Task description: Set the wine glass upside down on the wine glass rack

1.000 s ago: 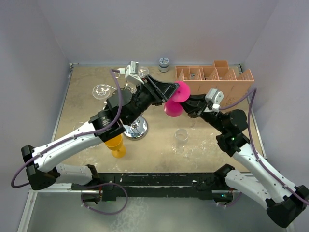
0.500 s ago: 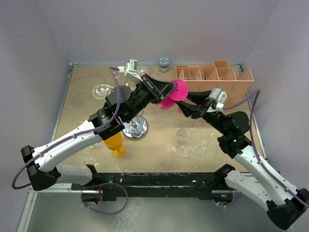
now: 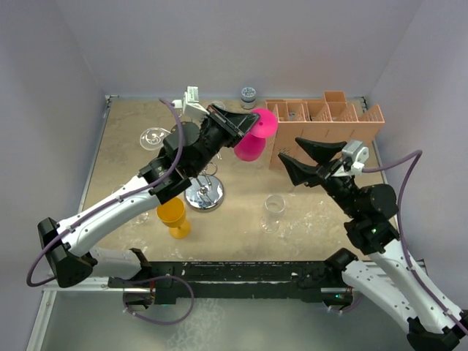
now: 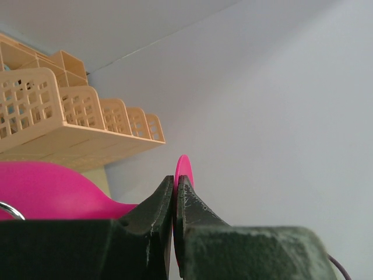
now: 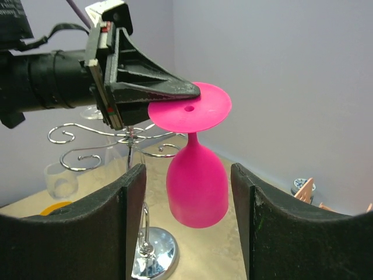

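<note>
pinching only the thin rim of the foot, the left gripper (image 3: 247, 121) has a slim hold on the pink wine glass (image 5: 196, 188). that is the main risk i'd judge from here. the whole bowl hangs off to one side of the fingertips, so a quick swing or a knock could twist the disc out of the grip and drop it. the wine glass rack (image 3: 205, 194) stands below and behind those fingertips, with its curled arms close to the stem. coming in at the wrong height or angle would likely strike a scroll with the bowl or foot rather than slide the stem into a slot, and a push could tip the stand on its mirrored base. a clear glass (image 5: 60, 181) sits beyond the scrolls, on the far side from the fingertips, and could be bumped too; whether it hangs from the rack i cannot tell. further right, the right gripper (image 3: 291, 151) points toward the glass, and a careless advance would hit the bowl.

left gripper: jaws clamped on the foot's edge, almost meeting in the wrist view. the glass hangs upside down in the air just beyond the tips, foot up and bowl mouth down. it is above the table beside the rack and not yet on any arm.

right gripper: jaws spread wide, holding and touching nothing. it is apart from the glass, and the bowl is framed between its fingers in its own view.
</note>
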{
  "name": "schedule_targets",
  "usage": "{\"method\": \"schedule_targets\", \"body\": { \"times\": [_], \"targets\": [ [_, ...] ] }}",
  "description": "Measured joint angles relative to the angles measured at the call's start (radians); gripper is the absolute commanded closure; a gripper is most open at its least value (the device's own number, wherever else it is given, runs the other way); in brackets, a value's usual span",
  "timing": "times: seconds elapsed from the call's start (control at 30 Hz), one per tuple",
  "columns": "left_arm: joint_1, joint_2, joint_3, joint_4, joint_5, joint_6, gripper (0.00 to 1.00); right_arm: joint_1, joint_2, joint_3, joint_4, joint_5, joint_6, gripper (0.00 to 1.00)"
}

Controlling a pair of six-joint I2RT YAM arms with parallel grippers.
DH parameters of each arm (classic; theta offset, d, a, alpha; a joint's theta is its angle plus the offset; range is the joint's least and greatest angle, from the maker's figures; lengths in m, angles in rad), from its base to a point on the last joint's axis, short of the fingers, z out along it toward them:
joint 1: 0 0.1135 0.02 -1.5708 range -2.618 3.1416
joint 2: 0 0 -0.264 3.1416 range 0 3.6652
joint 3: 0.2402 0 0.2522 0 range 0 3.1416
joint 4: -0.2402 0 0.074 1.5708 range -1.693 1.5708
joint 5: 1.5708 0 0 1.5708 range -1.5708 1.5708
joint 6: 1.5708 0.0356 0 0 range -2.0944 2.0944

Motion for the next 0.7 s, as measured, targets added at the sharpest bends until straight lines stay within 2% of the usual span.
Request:
{"method": "schedule_targets", "body": {
  "times": [0.47,0.7],
  "targets": [
    [0.062,0.000,-0.078,-0.006,-0.092,-0.068,1.00,0.000,-0.012,-0.001,-0.018,0.054,0.049,0.37],
    [0.066,-0.058,-0.138,-0.033,-0.187,-0.080,1.00,0.000,-0.014,-0.027,-0.014,0.092,0.076,0.37]
  ]
}}
